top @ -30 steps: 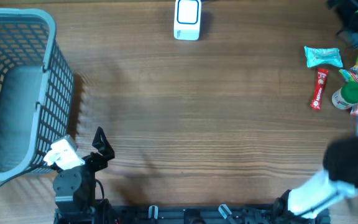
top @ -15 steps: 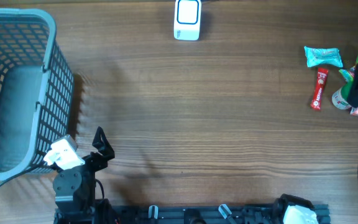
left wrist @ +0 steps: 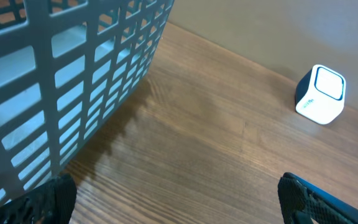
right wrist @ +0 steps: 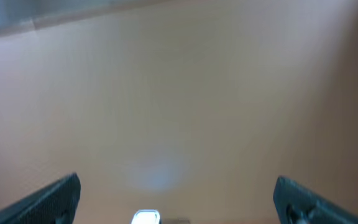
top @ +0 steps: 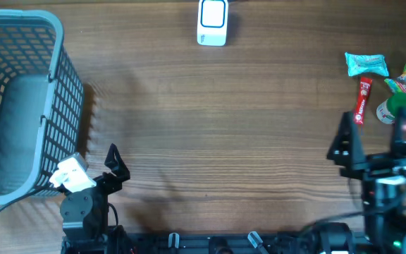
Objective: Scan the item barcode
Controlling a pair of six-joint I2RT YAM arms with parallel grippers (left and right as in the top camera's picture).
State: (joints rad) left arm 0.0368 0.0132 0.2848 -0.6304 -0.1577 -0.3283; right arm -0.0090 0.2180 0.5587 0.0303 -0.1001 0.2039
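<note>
A grey basket (top: 20, 99) is sitting at the left of the surface (top: 224, 127), and the left end effector (left wrist: 173, 190) is standing open and empty beside it. The scanner (top: 212, 22) is resting at the far middle. At right, the right end effector (top: 374, 137) is hovering open and empty by the items: a teal packet (top: 366, 64), a red stick (top: 362, 100) and a green-lidded container (top: 399, 106).

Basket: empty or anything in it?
Looks empty: overhead shows the basket with bare grey floor; the snack packets lie outside it, far right.
</note>
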